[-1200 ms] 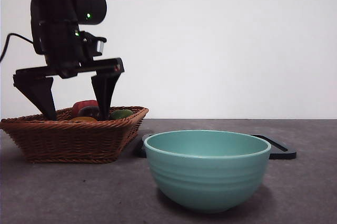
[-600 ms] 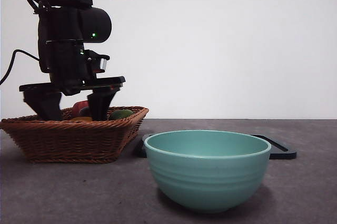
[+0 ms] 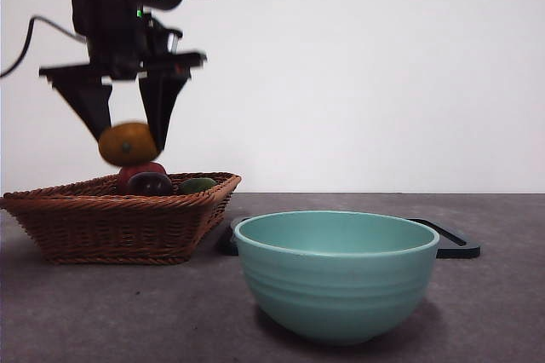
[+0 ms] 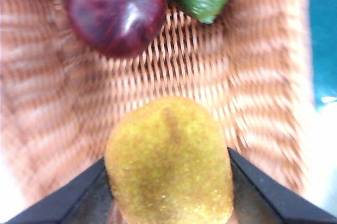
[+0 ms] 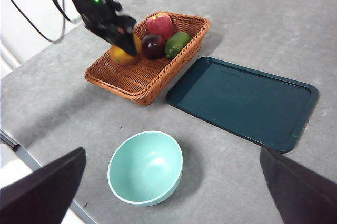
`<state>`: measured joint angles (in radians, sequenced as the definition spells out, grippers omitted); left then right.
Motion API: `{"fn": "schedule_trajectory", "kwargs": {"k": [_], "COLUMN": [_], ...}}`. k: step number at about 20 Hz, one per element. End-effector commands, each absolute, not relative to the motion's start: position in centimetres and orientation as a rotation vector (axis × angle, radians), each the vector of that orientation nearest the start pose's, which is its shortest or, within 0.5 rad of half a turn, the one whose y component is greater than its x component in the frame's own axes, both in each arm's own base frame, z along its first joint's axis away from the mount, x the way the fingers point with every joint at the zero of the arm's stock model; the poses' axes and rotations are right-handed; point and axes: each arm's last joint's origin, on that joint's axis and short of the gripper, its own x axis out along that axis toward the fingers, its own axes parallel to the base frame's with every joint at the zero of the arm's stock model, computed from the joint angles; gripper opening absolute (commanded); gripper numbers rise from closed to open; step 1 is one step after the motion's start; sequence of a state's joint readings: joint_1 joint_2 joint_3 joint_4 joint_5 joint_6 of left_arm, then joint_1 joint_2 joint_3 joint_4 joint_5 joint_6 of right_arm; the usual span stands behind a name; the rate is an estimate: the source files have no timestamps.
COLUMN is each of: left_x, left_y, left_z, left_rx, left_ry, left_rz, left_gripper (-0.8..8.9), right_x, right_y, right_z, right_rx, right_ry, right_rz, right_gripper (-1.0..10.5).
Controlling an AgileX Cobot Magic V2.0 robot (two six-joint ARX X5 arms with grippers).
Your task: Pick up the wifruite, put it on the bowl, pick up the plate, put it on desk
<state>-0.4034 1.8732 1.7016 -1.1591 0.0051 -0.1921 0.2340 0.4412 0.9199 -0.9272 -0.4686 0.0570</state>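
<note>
- Left gripper (image 3: 128,143) holds the wifruite (image 3: 128,143) clamped between its jaws, above the wicker basket (image 3: 111,227), clear of the other fruit.
- Bowl (image 3: 336,273) stands right of and nearer than the basket; carry goes rightward and nearer.
- Right gripper (image 5: 168,192) waits high with jaws wide, holding nothing.

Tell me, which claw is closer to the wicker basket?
The left claw: it hangs just above the wicker basket, gripping the wifruite. The right claw waits high, away from it.
</note>
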Motion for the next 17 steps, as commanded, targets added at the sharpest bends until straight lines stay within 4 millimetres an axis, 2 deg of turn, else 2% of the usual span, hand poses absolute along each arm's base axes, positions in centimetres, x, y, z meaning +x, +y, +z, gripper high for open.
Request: {"fn": "schedule_trajectory", "kwargs": {"k": [1,4,8,12,17], "left_x": [33.1,30.2,26.1,22.8,19.8], "left_y": [-15.2,-15.7,-17.0,-20.1,-24.7], "left_z": [30.7,33.5,35.7,36.3,36.1], "left_rx": [0.127,0.155,0.219,0.276,0.284], "left_ry": [1.294,1.256,1.265,1.259,1.203], "left_rz": [-0.260,-0.313,-0.393,-0.491,-0.609], "left_gripper": [2.35,2.35,2.35,2.35,2.35], "right_x": [5.0,5.0,4.4,3.6,2.4], "right_y": [2.6,2.6,2.4,2.2,1.9], "right_z": [34.7,34.7,35.1,35.2,35.1], "right_rx": [0.114,0.115,0.116,0.122,0.090], "right_ry": [0.461,0.463,0.482,0.539,0.611], "right_rz": [0.682,0.683,0.680,0.675,0.681], "right_gripper": [5.9,5.9,5.9,5.9,5.9]}}
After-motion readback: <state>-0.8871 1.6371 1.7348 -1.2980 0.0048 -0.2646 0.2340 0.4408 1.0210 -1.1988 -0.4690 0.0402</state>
